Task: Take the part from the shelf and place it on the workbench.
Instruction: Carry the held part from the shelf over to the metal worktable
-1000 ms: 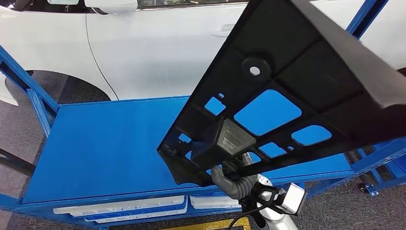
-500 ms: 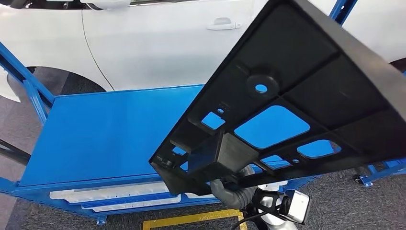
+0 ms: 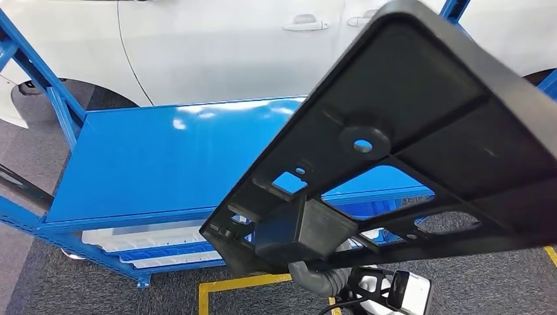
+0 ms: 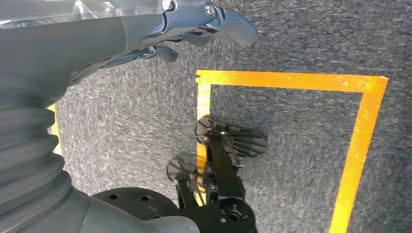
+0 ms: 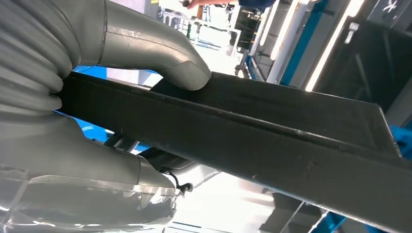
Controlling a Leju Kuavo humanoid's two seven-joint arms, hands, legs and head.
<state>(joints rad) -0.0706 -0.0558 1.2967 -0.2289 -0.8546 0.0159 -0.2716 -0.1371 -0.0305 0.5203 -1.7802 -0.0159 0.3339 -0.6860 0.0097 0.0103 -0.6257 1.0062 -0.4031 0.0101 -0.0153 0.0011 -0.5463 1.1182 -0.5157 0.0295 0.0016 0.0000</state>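
Observation:
The part (image 3: 407, 151) is a large black plastic panel with ribs and several cut-outs, tilted up close in front of the head view. My right hand (image 3: 320, 275) grips it from below at its lower edge, mostly hidden behind it. In the right wrist view the thumb (image 5: 160, 53) presses over the panel's black rim (image 5: 272, 131), with the other fingers under it. My left hand (image 4: 145, 34) hangs above the grey carpet, holding nothing, its fingers loosely extended. The blue shelf (image 3: 164, 157) stands behind the panel with its top deck bare.
A white car (image 3: 217, 46) stands right behind the shelf. White parts (image 3: 144, 236) lie on the shelf's lower level. Blue uprights (image 3: 46, 85) frame its left end. Yellow floor tape (image 3: 243, 285) marks the carpet at my feet, and it also crosses the left wrist view (image 4: 359, 141).
The whole view has shifted: the shelf now sits higher and farther off, with more carpet and yellow tape below. The panel stays in my right hand, slightly lower in the picture.

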